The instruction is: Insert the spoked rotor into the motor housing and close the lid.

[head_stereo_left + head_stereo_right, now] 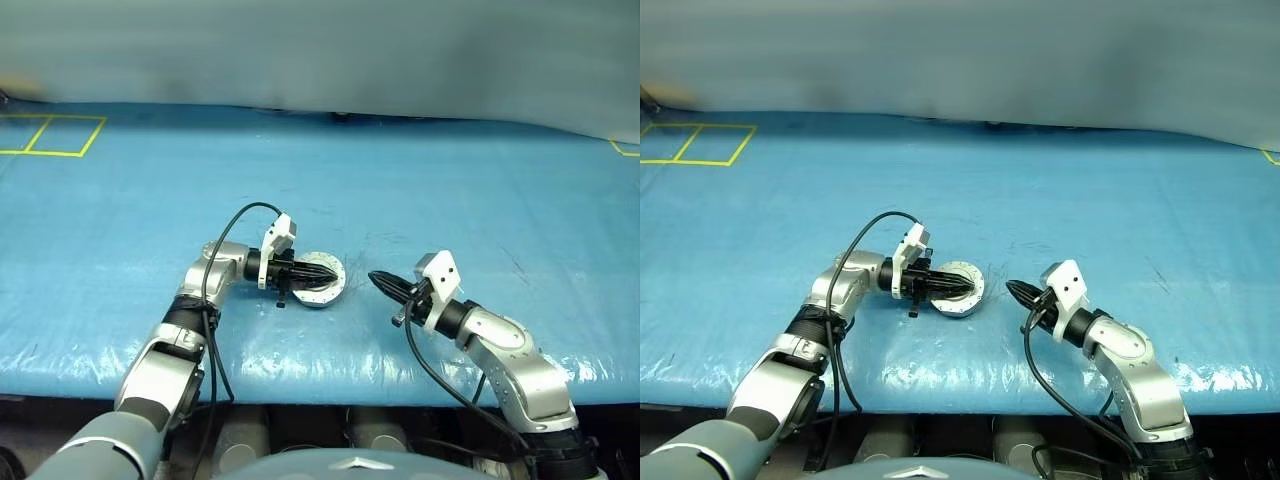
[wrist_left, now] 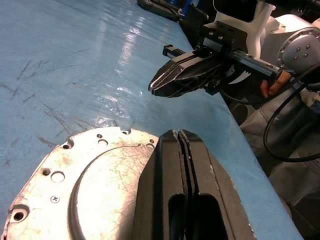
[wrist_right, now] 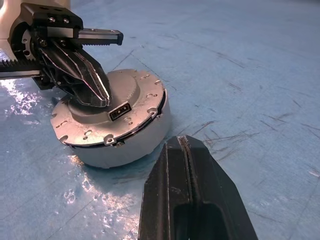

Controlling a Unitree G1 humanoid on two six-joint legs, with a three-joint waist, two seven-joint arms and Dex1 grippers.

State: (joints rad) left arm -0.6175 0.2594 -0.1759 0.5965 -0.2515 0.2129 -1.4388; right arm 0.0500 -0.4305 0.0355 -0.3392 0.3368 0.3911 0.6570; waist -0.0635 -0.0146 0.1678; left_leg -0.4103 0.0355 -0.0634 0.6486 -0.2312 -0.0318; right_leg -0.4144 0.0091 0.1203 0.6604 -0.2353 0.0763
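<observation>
The motor housing [image 3: 120, 152] stands on the blue table with the lid [image 3: 135, 92] lying flat on top of it, plain grey outer face with the raised centre circle upward. My left gripper [image 1: 333, 270] is shut with nothing in it, and its tips rest on the lid's raised centre [image 2: 95, 185]. To the right of the housing my right gripper [image 1: 373, 277] is shut, holds nothing and points at the housing across a short gap. The spoked rotor is hidden.
A blue sheet [image 1: 450, 200] covers the table, and its front edge [image 1: 330, 385] runs just below the arms. Yellow tape squares [image 1: 50, 135] mark the far left corner. A black cable [image 1: 235, 215] loops over the left forearm.
</observation>
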